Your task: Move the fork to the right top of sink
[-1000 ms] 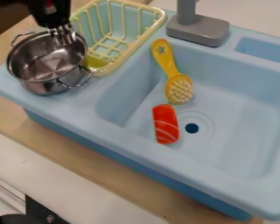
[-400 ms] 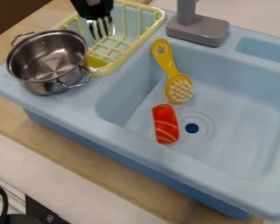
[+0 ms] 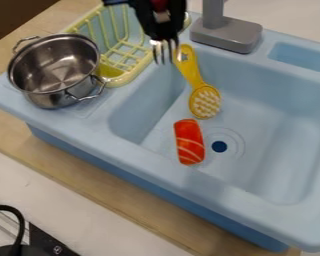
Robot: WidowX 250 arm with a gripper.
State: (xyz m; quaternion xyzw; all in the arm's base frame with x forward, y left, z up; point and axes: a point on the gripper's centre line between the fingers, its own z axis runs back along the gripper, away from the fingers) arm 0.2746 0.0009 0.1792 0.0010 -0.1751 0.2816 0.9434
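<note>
Fork in the jaws, sink's top right to reach

The fork (image 3: 165,52) hangs tines-down directly beneath the gripper (image 3: 165,36), whose jaws are closed on its upper part. In the view, the tines sit beside the handle of the yellow brush (image 3: 204,102); whether they touch it cannot be told.

The dish rack (image 3: 137,72) lies to the left of and below the jaws, with the pot (image 3: 54,70) further out that way. Down and slightly right of them, inside the sink (image 3: 129,160), are the brush head and, lower, the red toy fish piece (image 3: 189,141). To the jaws' right stands the grey faucet base (image 3: 226,35); well past it on that side is the recess (image 3: 303,59) in the sink's rim, probably the area meant.

The step in hand looks like carrying the fork across. Best to keep a firm grip and enough height for the tines to pass over the brush handle, taking a line below the faucet base in the view so neither arm nor fork knocks it. Over the goal, lower gently and release only once the fork is supported, since a tines-first drop could tip it into the basin.
</note>
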